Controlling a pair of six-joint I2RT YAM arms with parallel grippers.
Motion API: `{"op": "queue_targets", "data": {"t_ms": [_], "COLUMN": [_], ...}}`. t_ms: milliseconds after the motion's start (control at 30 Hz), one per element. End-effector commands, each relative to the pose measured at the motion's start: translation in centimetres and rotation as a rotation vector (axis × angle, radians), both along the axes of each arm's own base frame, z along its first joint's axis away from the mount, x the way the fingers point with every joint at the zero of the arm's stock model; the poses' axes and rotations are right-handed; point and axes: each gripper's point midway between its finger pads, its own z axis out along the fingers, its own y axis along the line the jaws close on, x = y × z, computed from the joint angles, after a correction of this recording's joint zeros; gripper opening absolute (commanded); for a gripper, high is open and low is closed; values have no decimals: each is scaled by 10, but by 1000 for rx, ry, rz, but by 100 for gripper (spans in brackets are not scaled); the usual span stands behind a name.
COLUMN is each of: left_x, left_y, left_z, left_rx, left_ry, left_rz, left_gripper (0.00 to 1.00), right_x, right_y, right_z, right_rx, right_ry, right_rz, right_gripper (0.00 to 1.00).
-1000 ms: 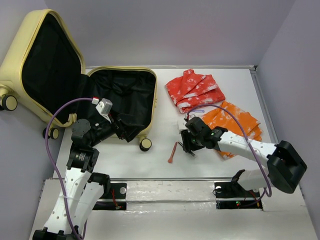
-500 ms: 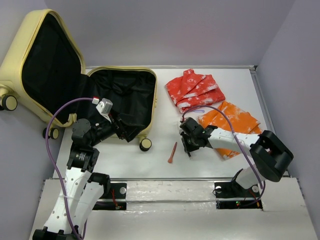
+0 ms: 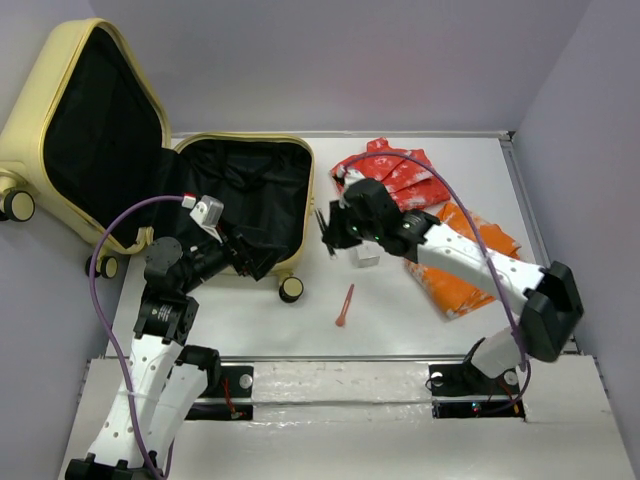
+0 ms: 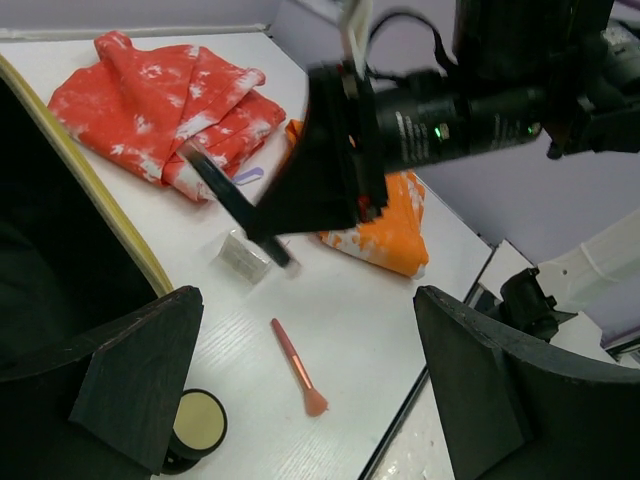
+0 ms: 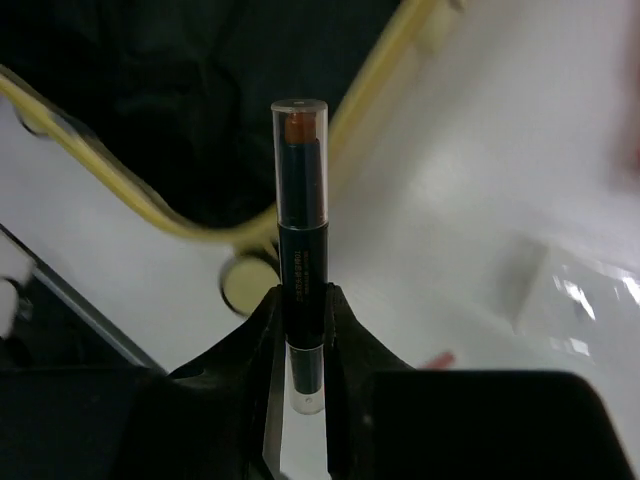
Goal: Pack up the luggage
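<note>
The pale yellow luggage (image 3: 296, 160) lies open at the left, its lid (image 3: 28, 110) propped up and its black-lined base flat. My right gripper (image 3: 335, 228) is shut on a black makeup stick (image 5: 300, 200) with a clear cap. It holds the stick in the air just right of the luggage's right rim (image 5: 375, 90). The stick also shows in the left wrist view (image 4: 235, 205). My left gripper (image 3: 255, 262) is open and empty at the luggage's near rim, beside a caster wheel (image 3: 291, 289).
A folded red cloth (image 3: 395, 175) and a folded orange cloth (image 3: 470, 260) lie at the right. A small clear packet (image 3: 365, 255) lies under my right arm. A pink brush (image 3: 345, 305) lies near the front edge.
My right gripper has risen from the table by the orange cloth and moved up and left toward the luggage, carrying the stick. The clear packet is now uncovered. The left arm has not moved.
</note>
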Motion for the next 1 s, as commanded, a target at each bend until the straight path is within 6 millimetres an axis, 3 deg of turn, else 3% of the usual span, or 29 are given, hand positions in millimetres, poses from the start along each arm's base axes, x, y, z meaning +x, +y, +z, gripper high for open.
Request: {"op": "queue_targets", "data": {"t_ms": [0,33,67,133,167,200,233,267,300,333,367,400,433,467,500,533,567,600,667,733,833,967], "left_x": [1,-1,-4,-7,-8,-9,-10,-9,-9,-8,-13,-16,-15,-23,-26,-24,-12,-24,-12,-18,-14,-20], "left_y": [4,4,3,1,1,1,0,-1,-3,-6,-17,-24,-33,-52,-63,-77,-83,-109,-116,-132,-141,-157], "left_z": [2,3,3,-2,-5,-11,-13,-16,-19,-20,-18,-16,-8,-5,-5,-6,-14,-34,-60,-100,-144,-181], "left_rx": [3,-3,-8,-16,-21,-23,-30,-34,-37,-42,-53,-61,-70,-69,-56,-27,8,102,210,345,480,614], "left_ry": [-15,-18,-15,8,19,38,53,65,77,81,93,98,97,98,101,115,128,164,182,226,250,257], "left_rz": [36,36,26,12,10,8,5,5,1,-8,-39,-59,-74,-93,-100,-99,-14,-63,49,54,102,114], "left_gripper": [99,99,99,99,99,98,97,95,94,92,90,90,89,89,88,88,88,87,85,82,78,77], "right_x": [57,71,83,93,98,98,100,104,103,97,93,90,89,89,87,84,77,76,67,61,46,40], "right_y": [88,105,122,131,128,122,112,97,86,70,54,42,18,1,-23,-38,-55,-84,-115,-146,-161,-171], "right_z": [77,119,96,105,107,112,113,93,89,104,79,74,88,83,55,50,60,34,34,10,-4,-9], "right_rx": [251,326,297,317,323,324,318,283,275,298,254,242,246,219,166,154,173,131,133,80,41,14], "right_ry": [-137,-199,-153,-135,-138,-152,-165,-158,-160,-188,-165,-164,-205,-223,-194,-194,-216,-182,-197,-173,-160,-166], "right_rz": [58,55,65,56,44,22,2,-35,-52,-67,-90,-105,-156,-201,-242,-267,-287,-342,-398,-464,-478,-486], "right_gripper": [9,19,45,57,64,64,64,63,62,61,60,59,57,57,57,57,57,57,57,56,59,67]}}
